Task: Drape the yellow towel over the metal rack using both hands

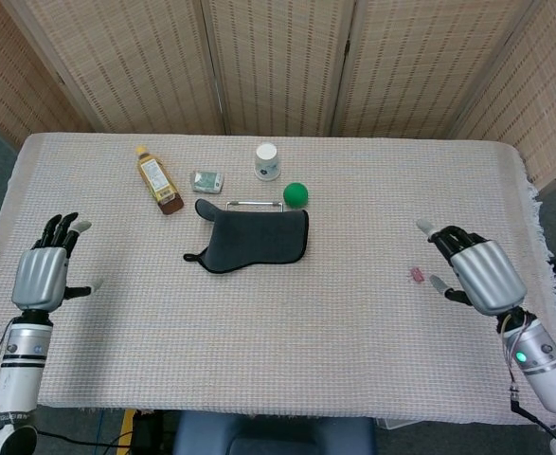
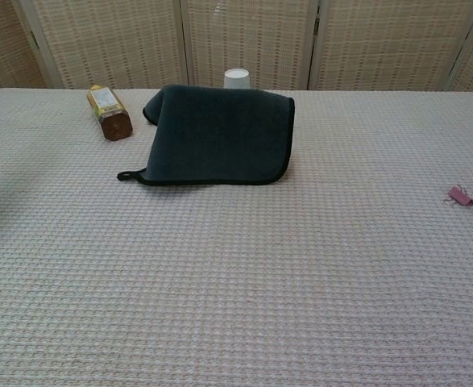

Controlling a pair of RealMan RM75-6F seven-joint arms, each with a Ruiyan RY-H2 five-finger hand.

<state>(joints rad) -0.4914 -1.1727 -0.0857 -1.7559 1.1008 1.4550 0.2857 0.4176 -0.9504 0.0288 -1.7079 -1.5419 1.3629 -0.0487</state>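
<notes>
Dark grey black-edged towel (image 1: 256, 239) draped over thin metal rack (image 1: 247, 203), mid-counter. Left hand (image 1: 44, 274) and right hand (image 1: 477, 273) well apart, fingers spread, empty. Advised: park clear, leaving drape undisturbed.

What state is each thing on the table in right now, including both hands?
towel: dark grey, draped over the rack.
metal rack: upright, mostly covered.
bottle: lying on its side.
white cup: upside down.
green ball: resting beside the rack.
pink clip: lying loose.
left hand: open, empty.
right hand: open, empty.
</notes>
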